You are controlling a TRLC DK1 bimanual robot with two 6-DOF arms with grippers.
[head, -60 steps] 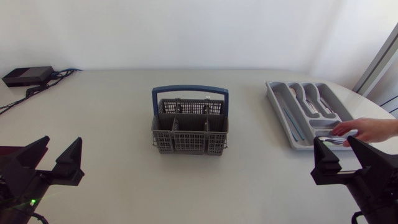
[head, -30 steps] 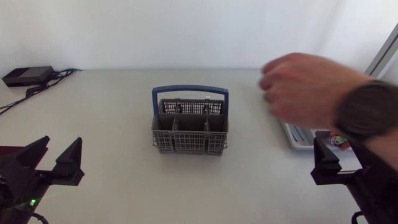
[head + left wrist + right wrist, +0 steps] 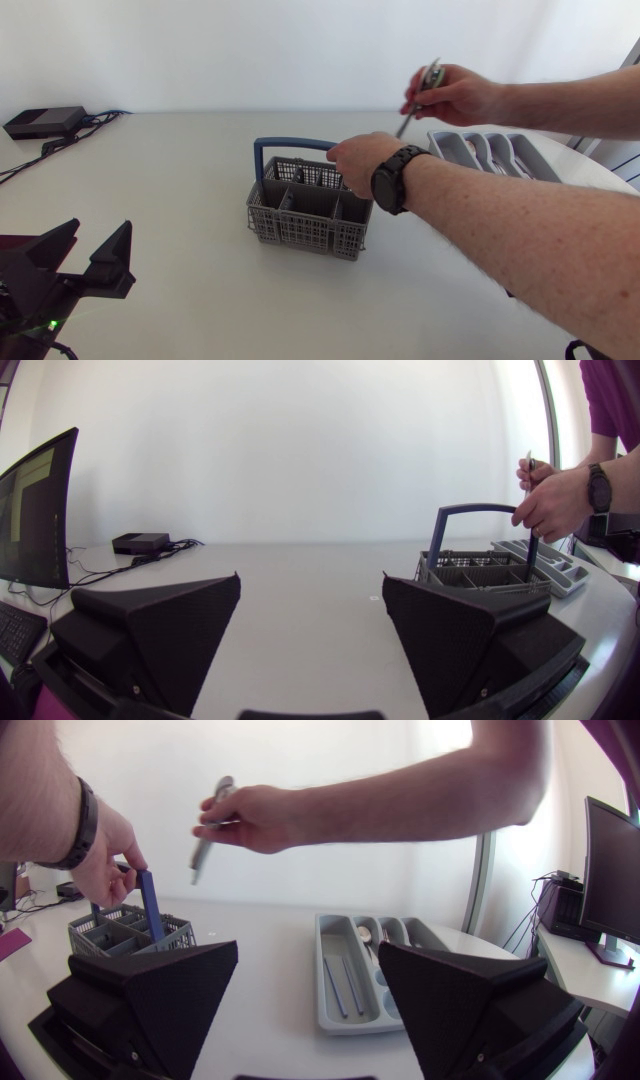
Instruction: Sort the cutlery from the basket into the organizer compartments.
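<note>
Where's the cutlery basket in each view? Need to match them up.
Head view: basket mid-table, under the person's reaching arm.
Left wrist view: basket ahead of the left gripper, beyond one finger's tip.
Right wrist view: basket ahead of the right gripper, partly behind one finger.
Shared landmark: the person's watch-wearing hand gripping the basket's blue handle.

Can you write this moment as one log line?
hand on basket handle | other hand holds cutlery | left gripper open | right gripper open
</note>
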